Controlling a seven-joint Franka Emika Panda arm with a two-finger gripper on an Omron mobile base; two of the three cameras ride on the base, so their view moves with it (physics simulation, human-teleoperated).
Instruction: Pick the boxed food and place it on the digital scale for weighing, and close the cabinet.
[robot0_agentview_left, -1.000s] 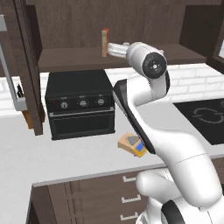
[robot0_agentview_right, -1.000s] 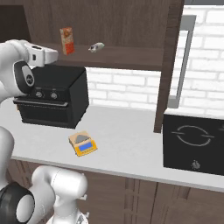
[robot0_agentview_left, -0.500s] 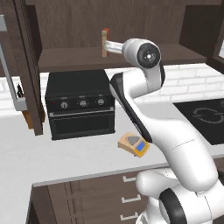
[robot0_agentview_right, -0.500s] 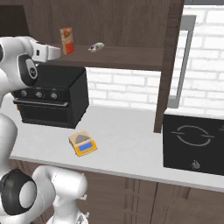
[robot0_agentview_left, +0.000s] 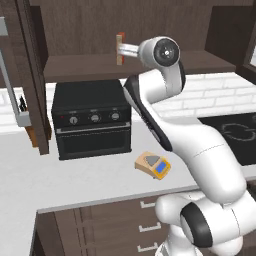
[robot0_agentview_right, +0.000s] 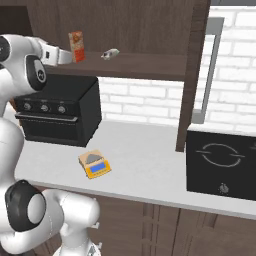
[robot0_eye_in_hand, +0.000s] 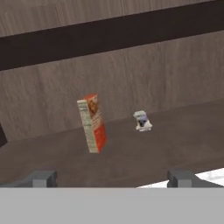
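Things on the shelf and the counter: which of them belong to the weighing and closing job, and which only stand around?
For the job:
- boxed food, upright on the shelf
- scale, on the counter
- cabinet door, open
- claw, open, short of the box

Only standing around:
- small white object on the shelf, beside the box
- black toaster oven
- cooktop

- The boxed food stands upright on the cabinet shelf, a small white object beside it.
- The digital scale lies on the counter, before the toaster oven.
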